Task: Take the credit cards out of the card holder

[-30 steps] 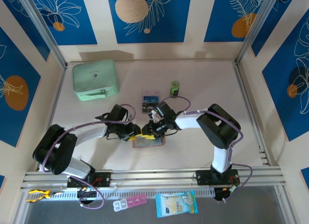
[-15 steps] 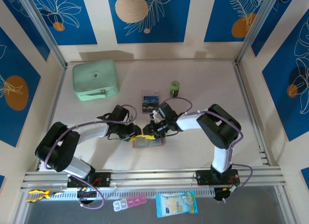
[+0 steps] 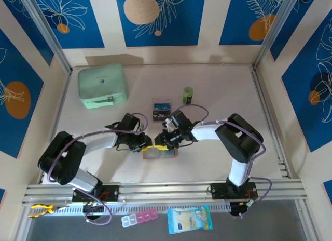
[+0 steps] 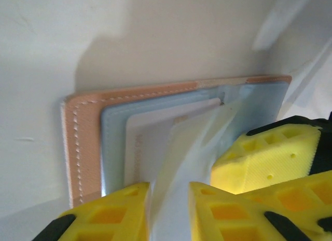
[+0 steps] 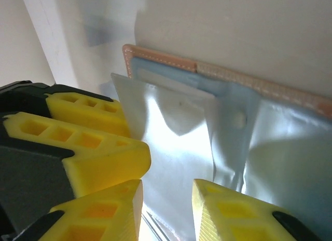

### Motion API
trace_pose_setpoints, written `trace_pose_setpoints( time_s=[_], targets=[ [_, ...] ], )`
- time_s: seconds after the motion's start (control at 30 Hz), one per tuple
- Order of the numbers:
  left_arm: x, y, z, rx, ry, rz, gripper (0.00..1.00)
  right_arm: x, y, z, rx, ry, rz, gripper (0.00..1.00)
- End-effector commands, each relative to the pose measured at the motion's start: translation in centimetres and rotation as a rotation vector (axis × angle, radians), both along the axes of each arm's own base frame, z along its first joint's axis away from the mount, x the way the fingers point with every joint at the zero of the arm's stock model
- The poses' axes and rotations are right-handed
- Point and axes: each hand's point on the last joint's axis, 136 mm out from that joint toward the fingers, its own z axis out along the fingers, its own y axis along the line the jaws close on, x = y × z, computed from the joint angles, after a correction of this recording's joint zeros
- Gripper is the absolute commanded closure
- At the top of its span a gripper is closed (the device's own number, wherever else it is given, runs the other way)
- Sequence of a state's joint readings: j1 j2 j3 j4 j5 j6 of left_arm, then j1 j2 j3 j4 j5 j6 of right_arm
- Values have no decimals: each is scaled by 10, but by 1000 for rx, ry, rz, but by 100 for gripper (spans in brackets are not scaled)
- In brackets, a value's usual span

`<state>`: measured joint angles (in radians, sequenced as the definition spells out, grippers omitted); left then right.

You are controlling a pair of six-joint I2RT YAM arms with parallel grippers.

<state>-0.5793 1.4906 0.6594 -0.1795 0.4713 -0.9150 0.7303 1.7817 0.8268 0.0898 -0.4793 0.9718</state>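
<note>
The tan card holder lies open on the table in front of both arms. Its stitched edge frames grey transparent pockets, and a pale card sits in one of them. My left gripper is part open around a clear pocket leaf, which stands raised off the holder. My right gripper stands open close over the same leaf, right beside the left fingers. Blue and dark credit cards lie on the table behind the holder.
A mint-green zip case sits at the back left. A green cylinder stands just right of the loose cards. A pill box and a blue packet lie in front of the rail.
The left jaws have narrowed around the pocket leaf. Both grippers have stayed over the holder, and the right arm has shifted only slightly.
</note>
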Motion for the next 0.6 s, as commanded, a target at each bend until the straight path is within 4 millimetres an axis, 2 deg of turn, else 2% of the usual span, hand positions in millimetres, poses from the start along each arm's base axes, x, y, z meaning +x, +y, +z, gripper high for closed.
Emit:
trace_pose_setpoints(
  time_s=[0.0,0.27,0.57],
  targets=[
    [2,-13,24,-41,-32,-36,73,0,-13,14,-38,-28,-15,68],
    [3,-40,39,-68,-50,-97,66,7,-37,31,-80,-78,-60,67],
    [0,-72,36,-83,-43,-156,60,10,-65,42,-115,-113,-114,66]
  ],
)
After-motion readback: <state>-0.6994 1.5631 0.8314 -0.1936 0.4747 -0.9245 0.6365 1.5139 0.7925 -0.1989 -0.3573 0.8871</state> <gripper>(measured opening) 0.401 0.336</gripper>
